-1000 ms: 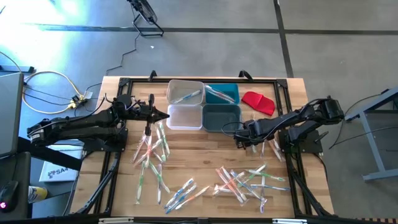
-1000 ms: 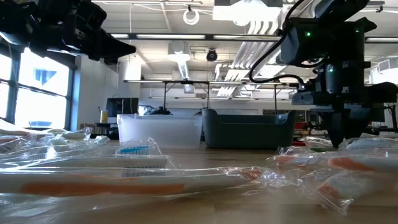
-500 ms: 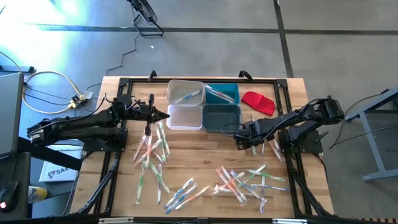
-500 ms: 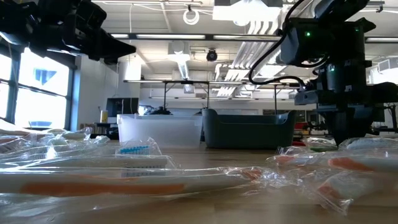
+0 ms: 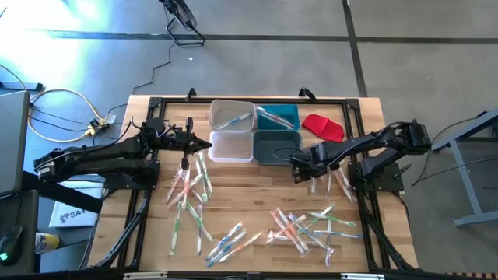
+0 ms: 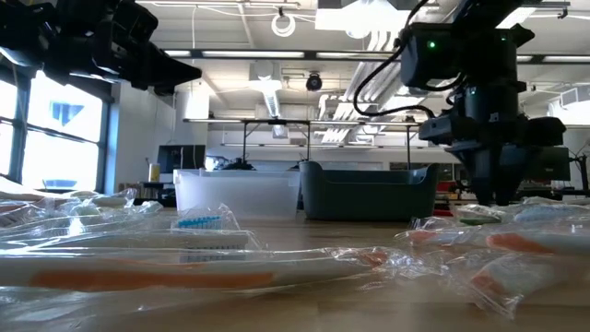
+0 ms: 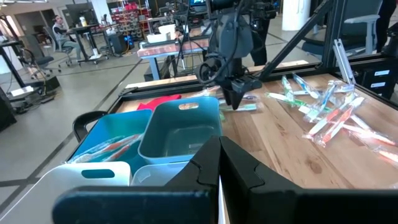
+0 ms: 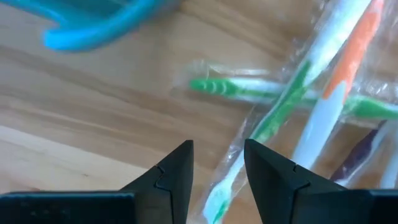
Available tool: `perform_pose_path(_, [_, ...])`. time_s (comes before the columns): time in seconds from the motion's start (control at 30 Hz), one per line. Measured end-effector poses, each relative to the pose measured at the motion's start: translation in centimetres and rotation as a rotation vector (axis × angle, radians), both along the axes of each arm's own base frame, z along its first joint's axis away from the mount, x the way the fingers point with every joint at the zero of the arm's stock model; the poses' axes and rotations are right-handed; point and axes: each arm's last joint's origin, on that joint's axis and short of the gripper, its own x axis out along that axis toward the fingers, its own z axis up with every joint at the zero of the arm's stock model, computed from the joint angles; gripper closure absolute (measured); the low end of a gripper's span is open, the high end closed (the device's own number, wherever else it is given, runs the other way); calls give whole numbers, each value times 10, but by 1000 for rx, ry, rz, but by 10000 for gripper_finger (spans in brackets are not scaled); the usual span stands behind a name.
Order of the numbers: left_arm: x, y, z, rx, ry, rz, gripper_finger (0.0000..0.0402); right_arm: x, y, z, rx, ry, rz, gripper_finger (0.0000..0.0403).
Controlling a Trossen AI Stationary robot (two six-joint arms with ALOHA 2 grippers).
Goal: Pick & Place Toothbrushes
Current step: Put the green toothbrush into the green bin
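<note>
right gripper [image 5: 299, 173] part open, empty, over green toothbrushes [image 8: 261, 106] by dark bin [image 5: 277, 148] | left gripper [image 5: 204, 145] closed, empty, beside clear bin [image 5: 231, 146] | bare wood between

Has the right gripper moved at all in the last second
Yes. In the high view the right gripper has shifted slightly toward the dark teal bin, and in the low view it sits closer to that bin than a second ago. The left gripper hasn't moved.
</note>
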Motion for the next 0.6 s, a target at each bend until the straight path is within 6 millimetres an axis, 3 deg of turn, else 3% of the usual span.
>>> perform_pose_path(0.3, [0,0,0,0,0,0,400,-6,10,0,24,62,-24,268])
perform_pose_path(0.6, [0,0,0,0,0,0,400,-7,22,-2,-89,54,-52,268])
